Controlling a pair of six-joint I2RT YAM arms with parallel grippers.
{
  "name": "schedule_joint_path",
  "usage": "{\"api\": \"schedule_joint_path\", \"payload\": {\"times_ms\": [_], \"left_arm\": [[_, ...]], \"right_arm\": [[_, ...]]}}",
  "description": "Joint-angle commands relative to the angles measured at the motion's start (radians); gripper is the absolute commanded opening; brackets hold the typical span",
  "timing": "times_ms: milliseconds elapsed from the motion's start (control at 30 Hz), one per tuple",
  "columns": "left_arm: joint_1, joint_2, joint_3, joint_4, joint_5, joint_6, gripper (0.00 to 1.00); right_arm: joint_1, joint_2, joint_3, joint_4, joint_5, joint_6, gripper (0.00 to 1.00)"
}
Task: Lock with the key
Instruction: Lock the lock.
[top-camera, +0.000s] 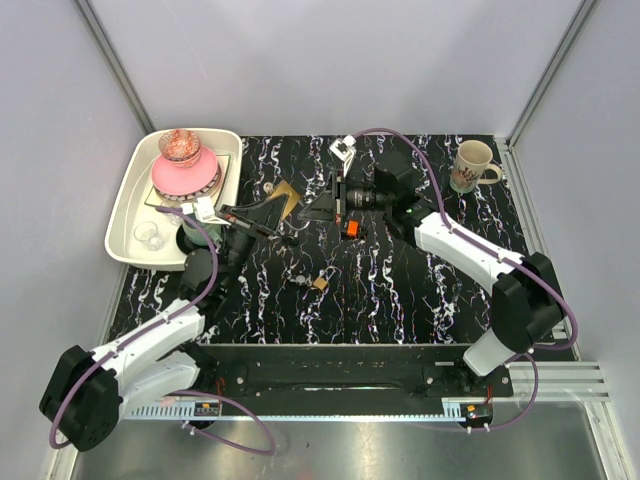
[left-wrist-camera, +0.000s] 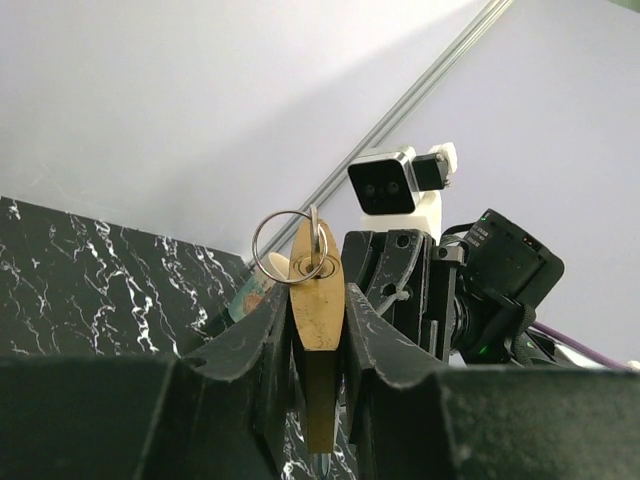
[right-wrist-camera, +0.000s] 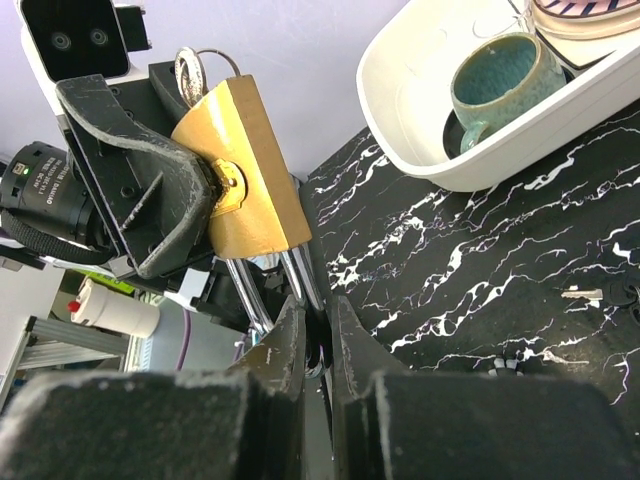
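Top external shows my left pincer clamped on a brass padlock, held up over the counter toward its far edge. My right pincer meets it from the other side. Just below my right wrist, near the middle of the counter, sits a small orange spot that is not the key. A second padlock lies closer to the near edge. I judge the key light, stiff and thin, with a slick blade, so I would pinch it by the flat faces of its metal head. It stands in the held padlock's end, its head sticking out.

Left wrist view adds what the top hides: my fingers press both broad faces of the padlock, and a wire ring hangs at its upper end. No orange shows here.

Right wrist view alone shows the shackle pointing down into my right pincer, which is nearly closed and seems to nip it, though the contact itself is hidden. A small loose metal piece lies on the counter. The key's metal head shows at the top of the padlock here.
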Motion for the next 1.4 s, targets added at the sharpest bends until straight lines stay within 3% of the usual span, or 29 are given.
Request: {"api": "schedule_joint_path", "payload": {"times_ms": [0, 767, 1033, 1300, 1367], "left_arm": [[-0.209, 0.157, -0.088, -0.496, 0.626, -0.001, 0.0], [-0.235, 0.243, -0.107, -0.459, 0.638, -0.005, 0.0], [-0.232, 0.137, -0.098, -0.52, 0.56, 0.013, 0.0], [-0.179, -0.023, -0.029, -0.684, 0.463, 0.088, 0.0], [-0.163, -0.056, -0.02, -0.701, 0.468, 0.102, 0.0]], "right_arm": [[0.087, -0.04, 0.255, 0.488, 0.054, 0.146, 0.0], [0.086, -0.039, 0.326, 0.48, 0.044, 0.134, 0.0], [0.087, -0.069, 0.226, 0.497, 0.062, 0.131, 0.0], [0.086, -0.106, 0.09, 0.519, 0.079, 0.145, 0.0], [0.086, -0.118, 0.048, 0.551, 0.079, 0.159, 0.11]]}}
